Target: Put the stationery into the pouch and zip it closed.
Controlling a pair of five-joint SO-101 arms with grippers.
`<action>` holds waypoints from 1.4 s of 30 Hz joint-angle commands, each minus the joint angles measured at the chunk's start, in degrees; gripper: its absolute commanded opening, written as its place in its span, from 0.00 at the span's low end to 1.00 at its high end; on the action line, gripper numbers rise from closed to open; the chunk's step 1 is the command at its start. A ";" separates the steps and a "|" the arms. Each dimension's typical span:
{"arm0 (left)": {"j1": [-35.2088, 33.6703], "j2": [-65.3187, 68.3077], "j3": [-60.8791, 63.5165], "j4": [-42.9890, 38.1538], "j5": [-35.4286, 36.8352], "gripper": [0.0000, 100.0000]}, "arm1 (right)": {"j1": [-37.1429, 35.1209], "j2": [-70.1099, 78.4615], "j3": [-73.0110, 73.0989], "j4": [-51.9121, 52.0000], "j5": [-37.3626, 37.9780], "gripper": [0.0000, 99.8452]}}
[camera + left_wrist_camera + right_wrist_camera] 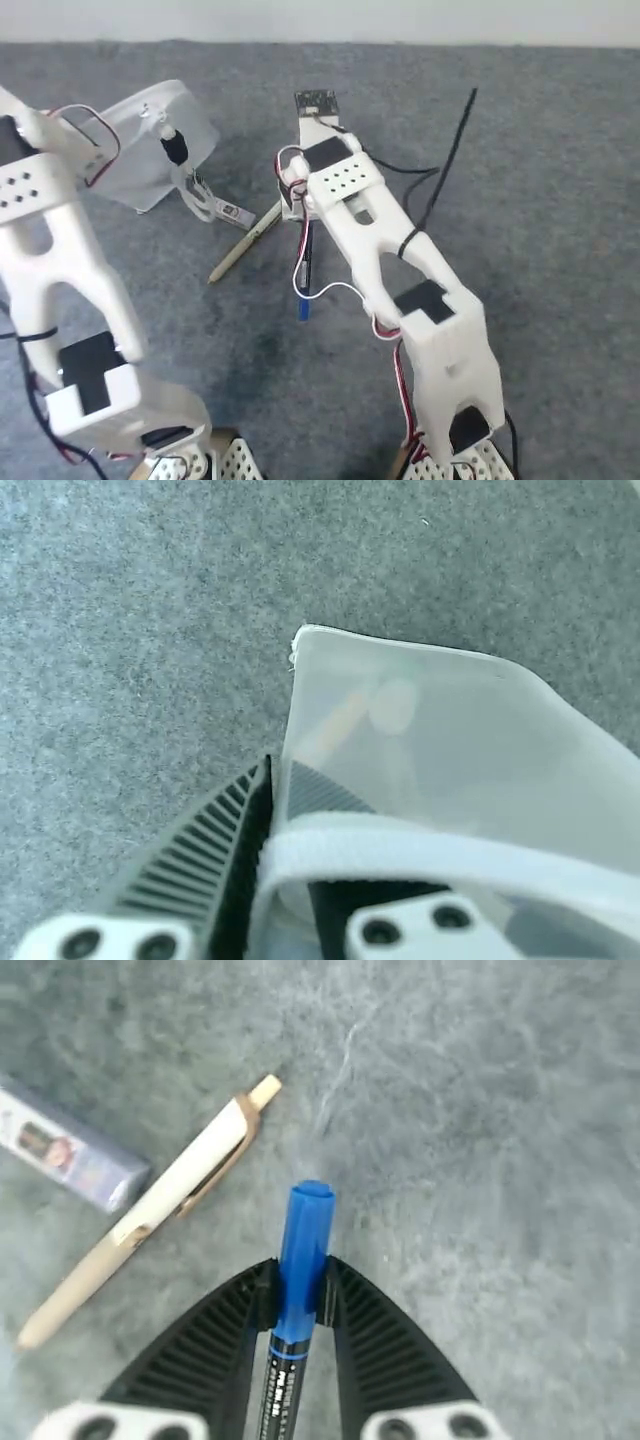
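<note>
firmly, right fingers [225, 1332] clamp a blue-capped marker [304, 1232], its print illegible.

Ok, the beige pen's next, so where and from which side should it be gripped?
On the beige pen, likely the bare barrel below the clip, from above, closing across it: it lies flat on the carpet, that half clear of the small box.

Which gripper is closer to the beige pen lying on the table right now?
Right. The right gripper, shut on the blue marker, is just beside the beige pen. The left gripper is farther off, holding the pouch.
</note>
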 commanded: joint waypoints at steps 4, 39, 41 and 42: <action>3.78 -0.97 -2.95 1.58 -2.20 0.01 | 0.22 -10.51 -2.11 4.70 -0.26 0.01; 11.78 -6.42 0.40 1.67 -5.63 0.01 | -0.13 -29.32 -1.76 20.53 -0.26 0.01; 11.78 -8.26 1.63 1.41 -5.63 0.01 | 0.04 -30.90 -1.76 21.14 -0.26 0.01; 11.78 -8.70 2.24 0.79 -5.63 0.01 | 0.13 -31.52 -1.76 21.32 -0.26 0.01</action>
